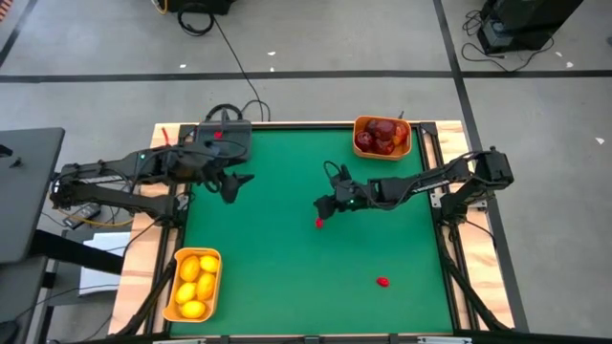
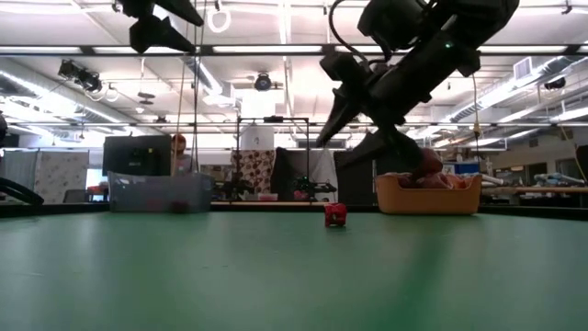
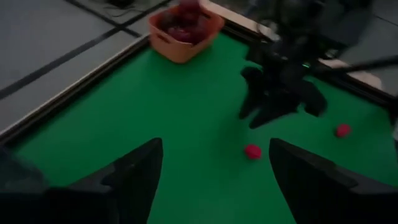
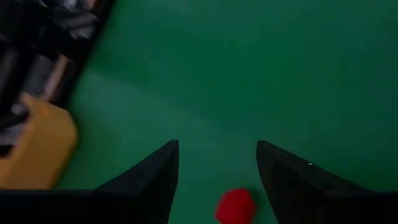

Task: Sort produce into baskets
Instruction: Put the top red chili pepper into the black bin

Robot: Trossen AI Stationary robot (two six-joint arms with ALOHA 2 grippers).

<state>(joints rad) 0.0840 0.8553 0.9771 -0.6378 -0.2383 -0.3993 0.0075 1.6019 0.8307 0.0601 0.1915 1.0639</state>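
A small bright red bit [image 1: 319,223] lies on the green table near its middle; it also shows in the low view [image 2: 335,215], the left wrist view [image 3: 252,151] and the right wrist view [image 4: 236,205]. My right gripper [image 1: 325,206] hangs open just above it, touching nothing. A second red bit [image 1: 382,282] lies nearer the front right. My left gripper [image 1: 232,185] is open and empty over the table's far left. One orange bin [image 1: 382,137] at the far edge holds dark red fruits. Another orange bin [image 1: 194,284] at the front left holds yellow lemons. The dark grey tray [image 1: 222,140] stands at the far left.
Wooden rails [image 1: 435,143] frame the green mat. Cables lie beyond the table's far edge. A person sits in the room behind the table in the low view [image 2: 178,152]. The mat between the two red bits and the bins is open green surface.
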